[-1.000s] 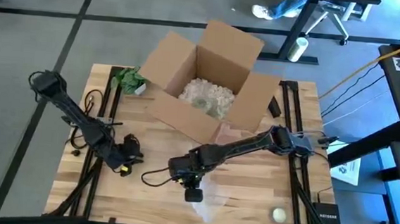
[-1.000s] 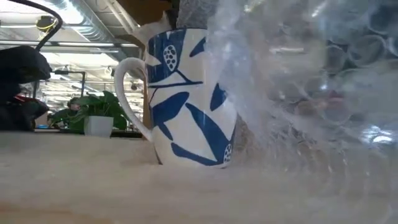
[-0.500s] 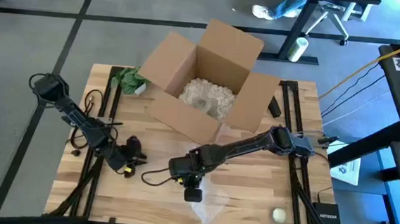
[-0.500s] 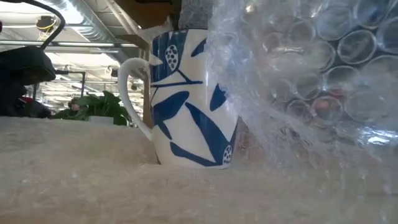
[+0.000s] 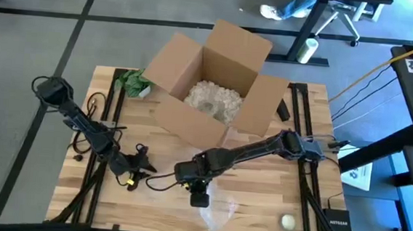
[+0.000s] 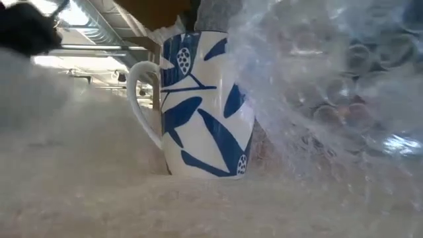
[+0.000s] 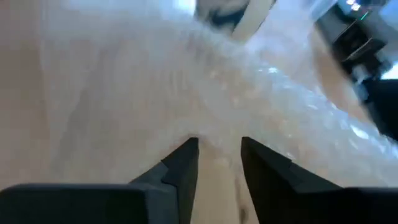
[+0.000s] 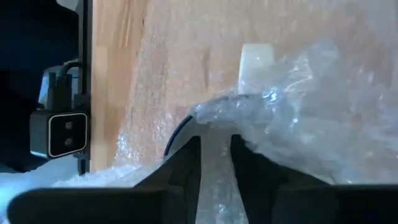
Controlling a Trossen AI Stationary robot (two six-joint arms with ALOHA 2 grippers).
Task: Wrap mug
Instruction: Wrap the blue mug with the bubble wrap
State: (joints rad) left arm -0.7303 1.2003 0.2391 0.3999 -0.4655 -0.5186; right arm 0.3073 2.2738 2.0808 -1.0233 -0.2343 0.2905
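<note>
A white mug [image 6: 198,106] with blue leaves stands upright on the table, handle to the left in the low view. Clear bubble wrap [image 6: 317,99] lies under it and rises over its right side. In the high view the wrap [image 5: 218,209] shows near the front edge, and my right gripper [image 5: 199,199] hides the mug, shut on the wrap. My left gripper [image 5: 135,177] is low at the wrap's left part, its fingers close together on it. The mug's rim [image 8: 177,134] shows under the wrap in the right wrist view. My left gripper has the wrap's left edge [image 7: 217,146] between its two fingers, coming in low from the table's left; one layer or several, I cannot tell. That part of the wrap is raised off the table. My right gripper pinches a bunched fold of the wrap [image 8: 215,134] between its two fingers, from above, right over the mug's rim. The wrap hangs from there down the mug's side, and its lower part lies on the table.
An open cardboard box [image 5: 213,79] with packing filler stands at the back centre, a small potted plant [image 5: 132,83] at the back left. A pale round object [image 5: 287,222] lies at the front right. The low camera [image 8: 59,134] sits at the table's near edge.
My left gripper has moved toward the table's near edge and right, toward the mug. The wrap's left part has risen in front of the low camera and now veils the plant and room behind. The mug has stayed in place.
</note>
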